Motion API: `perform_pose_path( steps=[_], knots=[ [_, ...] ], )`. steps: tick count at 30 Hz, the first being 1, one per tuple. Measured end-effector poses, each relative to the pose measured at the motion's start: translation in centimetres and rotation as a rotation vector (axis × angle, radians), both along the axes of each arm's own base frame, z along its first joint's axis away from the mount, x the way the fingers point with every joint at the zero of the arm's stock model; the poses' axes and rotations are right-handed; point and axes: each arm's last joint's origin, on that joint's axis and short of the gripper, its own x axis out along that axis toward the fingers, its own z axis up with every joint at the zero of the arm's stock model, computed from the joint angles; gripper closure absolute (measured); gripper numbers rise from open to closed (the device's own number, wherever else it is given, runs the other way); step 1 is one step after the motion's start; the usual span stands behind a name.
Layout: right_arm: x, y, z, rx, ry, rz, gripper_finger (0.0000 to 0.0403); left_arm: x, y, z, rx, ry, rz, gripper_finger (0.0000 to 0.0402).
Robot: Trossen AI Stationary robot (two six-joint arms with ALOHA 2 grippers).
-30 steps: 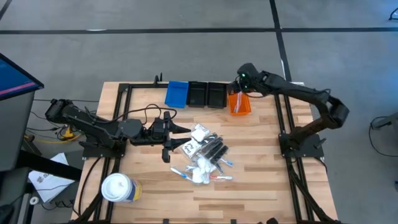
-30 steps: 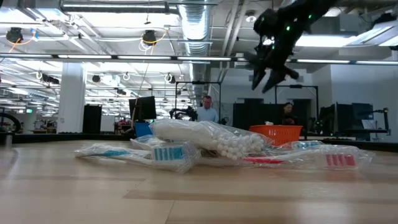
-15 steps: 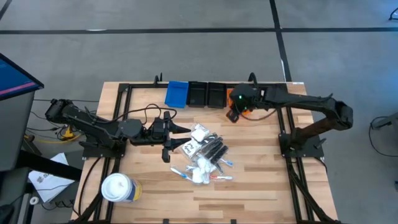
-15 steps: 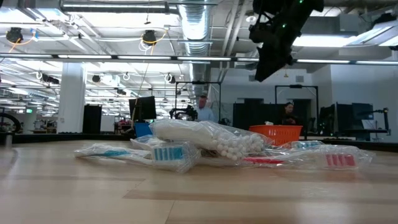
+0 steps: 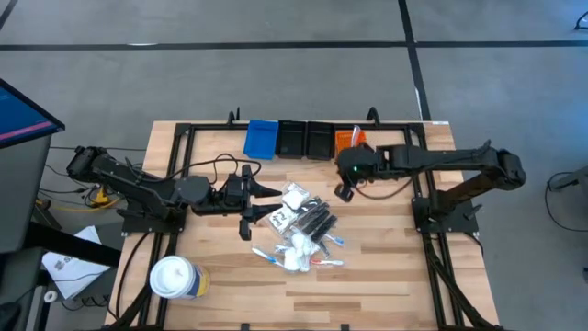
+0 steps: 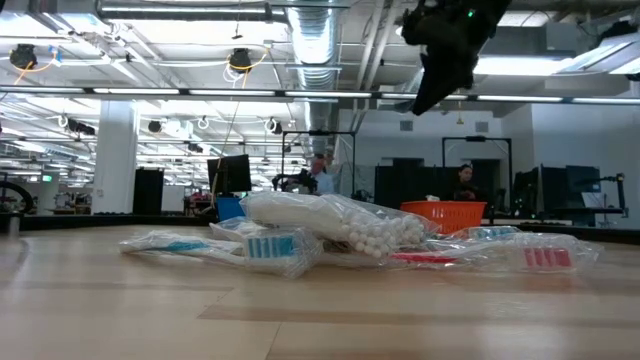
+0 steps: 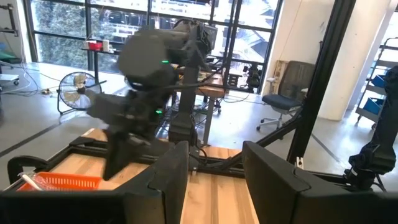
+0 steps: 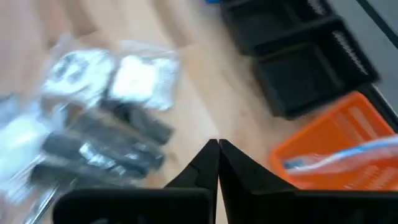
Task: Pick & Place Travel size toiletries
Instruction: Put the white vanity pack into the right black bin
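**Right arm above the surface with pinched fingers, heap waiting**

We see the right gripper (image 8: 217,163) with its two dark fingers pressed tip to tip and nothing between them; in the high view it (image 5: 344,191) hangs above the wooden surface (image 5: 386,267), between the orange rectangular bin (image 5: 347,139) and the heap. A blue-and-white packaged stick (image 8: 339,157) lies in that bin. Beside it along the far edge stand two black rectangular bins (image 5: 306,140) and a blue rectangular bin (image 5: 262,138).

The left gripper (image 7: 211,180) is held high at the heap's left side, its fingers apart at a middling width and empty.

The task's things — the travel size toiletries (image 5: 301,230), a loose heap of clear plastic sachets, thin black combs and slim red, blue and white sticks — lie mid-surface, just in front of the right gripper. A large white cylindrical tub with a yellow label (image 5: 173,278) stands well apart at the near left.

We judge the step in hand to be the reach for another item. To do it well, we would open the fingers before descending, choose one piece at the heap's edge — the black combs (image 8: 106,146) nearest the gripper look separable — and come straight down across its narrow width. The sachets overlap and look slippery, so a grab into the middle could lift several or drag the heap.
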Motion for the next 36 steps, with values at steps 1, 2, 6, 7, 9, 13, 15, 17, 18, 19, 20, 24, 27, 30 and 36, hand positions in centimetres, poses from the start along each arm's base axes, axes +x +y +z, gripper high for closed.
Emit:
perform_pose_path(
  steps=[1, 2, 6, 7, 9, 13, 15, 17, 18, 19, 20, 24, 27, 30, 36],
  knots=[
    [0.0, 0.7, 0.0, -0.006, 0.007, 0.034, 0.0401, 0.0, -0.1, 0.0, 0.001, 0.001, -0.002, 0.0257],
    [0.0, 1.3, -0.1, -0.011, 0.018, 0.068, 0.0401, 0.0, -0.1, 0.0, 0.001, 0.001, -0.004, 0.0257],
    [-0.1, 4.5, -0.1, -0.020, 0.038, 0.196, 0.0401, -0.1, -0.3, 0.0, 0.002, 0.001, -0.012, 0.0257],
    [-0.2, 5.3, -0.2, -0.022, 0.041, 0.232, 0.0401, -0.1, -0.3, 0.0, 0.002, 0.001, -0.012, 0.0257],
    [-0.5, 7.0, -0.2, -0.025, 0.041, 0.297, 0.0402, -0.1, -0.3, 0.0, 0.002, 0.001, -0.012, 0.0257],
    [-1.2, 9.6, -0.2, -0.026, 0.054, 0.393, 0.0401, -0.1, -0.2, -0.2, 0.007, 0.017, -0.011, 0.0257],
    [-1.6, 10.6, -0.3, -0.008, 0.059, 0.401, 0.0402, -0.1, -0.2, -0.3, 0.009, 0.032, -0.011, 0.0257],
    [-1.7, 11.3, -0.3, 0.037, 0.035, 0.361, 0.0401, -0.1, -0.2, -0.3, 0.006, 0.035, -0.011, 0.0257],
    [-1.8, 11.5, -0.3, 0.055, 0.026, 0.345, 0.0400, -0.1, -0.3, -0.3, -0.001, 0.033, -0.012, 0.0257],
    [-1.9, 11.8, -0.3, 0.067, 0.020, 0.340, 0.0400, -0.1, -0.3, -0.3, -0.011, 0.032, -0.013, 0.0257],
    [-2.0, 12.1, -0.3, 0.071, 0.019, 0.347, 0.0399, -0.1, -0.3, -0.4, -0.014, 0.034, -0.013, 0.0257],
    [-2.3, 13.3, -0.1, 0.074, -0.001, 0.391, 0.0400, -0.3, -0.9, -0.8, -0.009, 0.078, -0.032, 0.0257],
    [-2.2, 13.9, 0.1, 0.083, -0.044, 0.414, 0.0401, -0.4, -1.0, -2.0, -0.054, 0.197, -0.039, 0.0259],
    [-1.5, 14.0, 0.3, 0.071, -0.089, 0.440, 0.0400, -0.7, -0.6, -3.6, -0.139, 0.355, 0.001, 0.0268],
    [-0.1, 13.4, -1.0, 0.043, -0.053, 0.423, 0.0391, -1.2, 0.9, -6.9, -0.427, 0.613, 0.191, 0.0299]
  ],
)
